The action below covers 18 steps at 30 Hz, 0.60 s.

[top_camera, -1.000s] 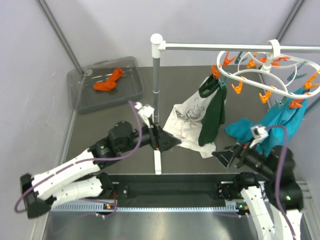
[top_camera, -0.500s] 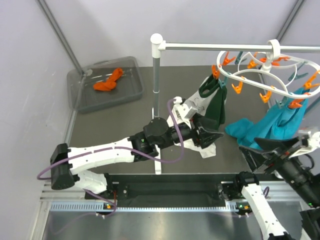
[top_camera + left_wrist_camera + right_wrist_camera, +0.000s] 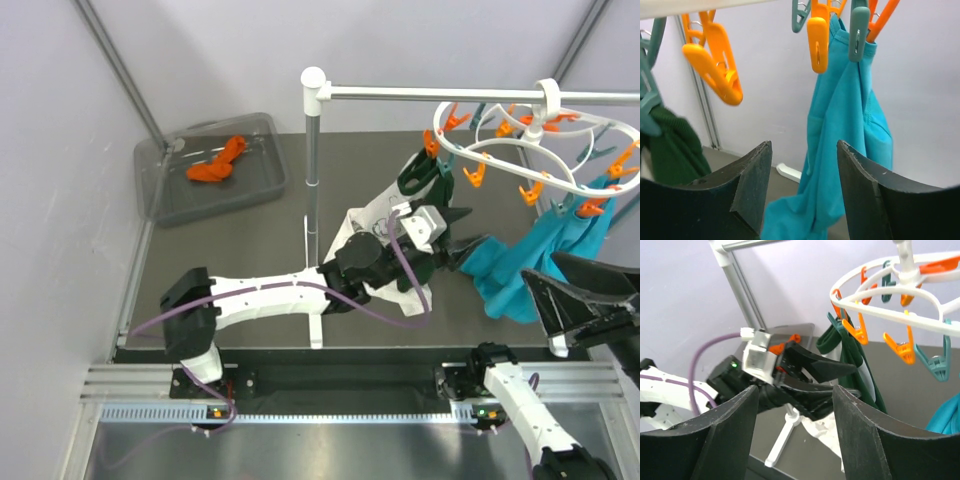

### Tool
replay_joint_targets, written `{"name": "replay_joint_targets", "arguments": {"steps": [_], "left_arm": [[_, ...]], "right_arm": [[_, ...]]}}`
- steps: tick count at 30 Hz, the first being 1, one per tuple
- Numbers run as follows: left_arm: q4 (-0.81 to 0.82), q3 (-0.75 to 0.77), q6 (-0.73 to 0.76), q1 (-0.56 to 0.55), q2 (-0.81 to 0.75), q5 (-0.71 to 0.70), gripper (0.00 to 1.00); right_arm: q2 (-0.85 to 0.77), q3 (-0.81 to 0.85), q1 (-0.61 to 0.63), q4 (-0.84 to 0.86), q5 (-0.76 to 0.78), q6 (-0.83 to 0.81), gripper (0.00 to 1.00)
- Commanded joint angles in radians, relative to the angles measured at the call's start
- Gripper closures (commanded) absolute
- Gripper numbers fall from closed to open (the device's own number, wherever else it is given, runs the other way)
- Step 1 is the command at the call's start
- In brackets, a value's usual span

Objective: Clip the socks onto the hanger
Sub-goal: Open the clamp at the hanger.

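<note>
Two orange socks point(image 3: 217, 160): bunched together, can't separate them by eye. They lie in a grey tray point(image 3: 160, 200) at the far-left corner of the desk, well apart from both grippers.

Item 2, hanger point(image 3: 547, 98): white oval double ring, hooked on a white rail point(image 3: 440, 93) over the far-right part of the desk. Orange pegs point(image 3: 715, 65) and teal pegs point(image 3: 859, 30) hang round the rings. No sock on any peg.

Item 3, cloths on the hanger:
- dk green cloth point(image 3: 425, 185), pegged at the ring's left end
- teal cloth point(image 3: 510, 275), pegged on the right side, lower end trailing toward the desk
- white printed cloth point(image 3: 365, 225), behind and left of the green one, reaching the desk near centre

Item 4, left gripper point(image 3: 475, 228): arm stretched from the near-left corner across to right of centre. Jaws apart w/ nothing between them. Tips sit between the green and teal cloths, just below the pegs. Wrist view shows the teal cloth through the gap.

Item 5, right gripper point(image 3: 794, 392): near the right edge, raised, facing left toward the other gripper. Jaws wide apart, nothing held.

Item 6, grey upright post point(image 3: 313, 150): stands mid-desk and carries the rail's left end.
</note>
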Motion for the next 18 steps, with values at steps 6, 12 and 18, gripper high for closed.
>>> {"name": "replay_joint_targets", "arguments": {"steps": [6,12,18], "left_arm": [[0.092,0.170,0.050,0.054,0.104,0.014,0.44],[0.077,0.225,-0.003,0.091,0.140,-0.002,0.45],[0.104,0.240,-0.060,0.119,0.154,0.037,0.46]], "right_arm": [[0.041,0.034,-0.007,0.048,-0.028,0.015,0.40],[0.015,-0.032,-0.008,0.082,-0.051,0.011,0.40],[0.024,-0.073,-0.008,0.094,-0.050,-0.011,0.41]]}}
